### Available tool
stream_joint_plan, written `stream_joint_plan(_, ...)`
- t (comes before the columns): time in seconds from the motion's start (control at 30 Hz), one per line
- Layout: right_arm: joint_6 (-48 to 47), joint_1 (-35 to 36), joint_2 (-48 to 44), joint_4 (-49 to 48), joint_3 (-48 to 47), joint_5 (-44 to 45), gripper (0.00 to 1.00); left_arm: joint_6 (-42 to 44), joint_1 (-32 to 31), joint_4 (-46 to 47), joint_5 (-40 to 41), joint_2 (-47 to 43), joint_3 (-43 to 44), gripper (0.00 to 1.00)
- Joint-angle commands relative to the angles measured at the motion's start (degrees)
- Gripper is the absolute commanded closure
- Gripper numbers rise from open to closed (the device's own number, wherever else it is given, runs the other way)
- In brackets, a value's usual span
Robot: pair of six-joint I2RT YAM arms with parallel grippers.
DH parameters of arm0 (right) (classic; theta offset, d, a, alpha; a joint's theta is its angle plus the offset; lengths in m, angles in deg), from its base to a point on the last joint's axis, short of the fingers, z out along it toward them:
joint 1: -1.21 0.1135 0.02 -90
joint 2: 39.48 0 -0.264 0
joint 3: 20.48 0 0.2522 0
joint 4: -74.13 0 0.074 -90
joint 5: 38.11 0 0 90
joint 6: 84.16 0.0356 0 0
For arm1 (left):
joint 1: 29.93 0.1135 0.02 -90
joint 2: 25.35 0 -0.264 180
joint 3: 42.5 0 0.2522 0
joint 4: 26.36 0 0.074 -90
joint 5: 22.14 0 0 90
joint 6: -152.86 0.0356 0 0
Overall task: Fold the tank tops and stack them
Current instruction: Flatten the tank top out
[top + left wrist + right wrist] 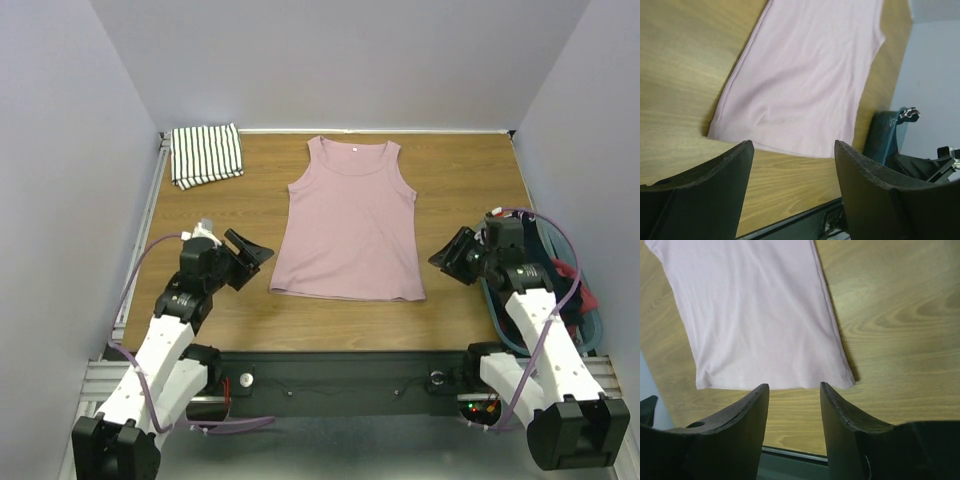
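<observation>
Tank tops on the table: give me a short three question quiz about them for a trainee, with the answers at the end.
1. Where is the striped tank top? A: folded at the far left corner of the table. B: spread out in the middle. C: hanging from a gripper.
2. True or false: the pink tank top lies spread flat and unfolded, its hem toward the arms.
3. Fill in the missing word: the left gripper and the right gripper both stand ____, holding nothing.
Key: 1 A. 2 true. 3 open.
</observation>
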Motion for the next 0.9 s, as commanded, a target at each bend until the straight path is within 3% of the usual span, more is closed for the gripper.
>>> stream_joint_plan(0.0, -0.3, 1.8, 0.5, -1.4, -4.0, -0.9, 0.49, 4.2, 0.1, 2.2, 3.2, 3.6, 8.7, 0.23)
stream_joint_plan(0.07, 2.2, 6.7, 2.3, -4.6, -4.7, 2.4, 0.50, 7.9, 0.1, 4.9, 3.6, 13.3, 15.0, 0.23)
stream_joint_plan(0.23, 8.7, 28.2, 11.7, -12.0, -9.8, 13.9, 0.51, 18.9, 0.0, 5.4, 2.8, 36.8, 32.7, 0.30)
stream_joint_plan(0.3, 9.6, 36.3, 19.3, -14.5, -14.1, 19.8, 0.51, 23.7, 0.0, 2.7, 3.7, 46.5, 41.6, 0.30)
stream_joint_plan(0.43, 9.5, 45.9, 32.9, -18.5, -22.9, 25.2, 0.54, 31.7, -0.4, -4.9, 4.6, 64.4, 56.7, 0.31)
stream_joint_plan(0.53, 8.8, 52.0, 42.7, -19.3, -30.6, 29.7, 0.54, 35.4, -0.6, -7.5, 5.9, 71.9, 64.7, 0.32)
stream_joint_plan(0.87, 5.0, 64.6, 64.5, -20.6, -47.3, 38.5, 0.56, 40.1, -0.6, -3.6, 1.5, 80.2, 69.3, 0.31)
